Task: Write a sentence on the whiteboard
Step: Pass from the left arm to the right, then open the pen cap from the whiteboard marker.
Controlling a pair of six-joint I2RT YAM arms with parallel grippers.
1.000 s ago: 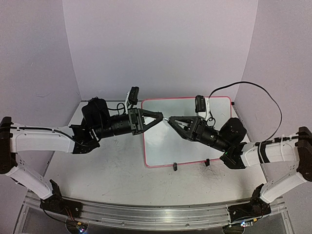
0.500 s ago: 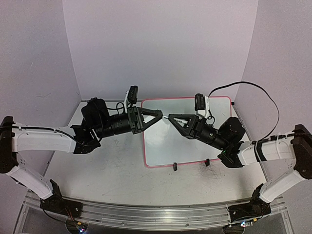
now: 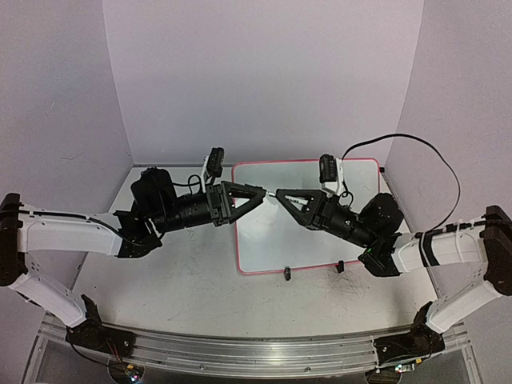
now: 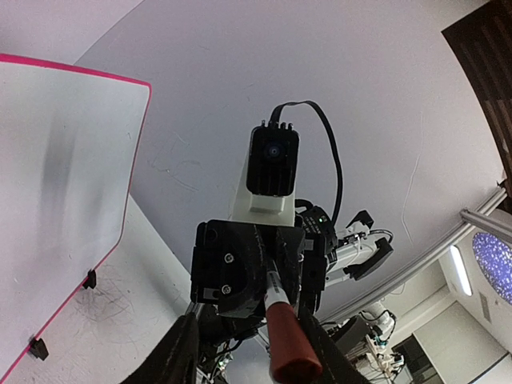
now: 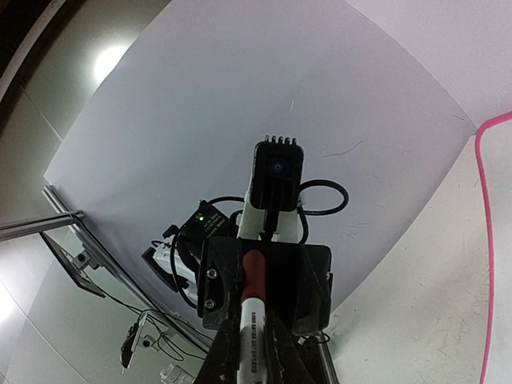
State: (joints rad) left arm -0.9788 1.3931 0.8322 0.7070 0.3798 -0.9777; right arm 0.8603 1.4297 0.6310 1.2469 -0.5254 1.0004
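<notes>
Over the back of the surface (image 3: 176, 280), hemmed by pale walls (image 3: 264, 80) on three sides, the two arms meet nose to nose! The whiteboard (image 3: 280, 240) lies flat, centre-right. Its far edge sits close to the back wall and its right edge is near the side wall. There is open scuffed room to its left, and more between its near edge and the rail (image 3: 240, 352) at the front. The left arm (image 3: 72, 232) reaches in from the left and the right arm (image 3: 448, 248) from the right, tips almost touching above the board's upper left part. A black cable (image 3: 432, 152) loops up along the right wall.

The marker (image 5: 250, 320) carries dark print along its white barrel, too small to read.

The right jaws are closed tight on that barrel. The marker's red end (image 4: 288, 344) pokes out between the left jaws, which stand parted, with a gap showing on the left side of it in the left wrist view.

The board has a white face with a faint grey smear, a thin red-pink frame and rounded corners. Two small black feet (image 3: 287, 274) (image 3: 339, 266) sit on its near edge.
</notes>
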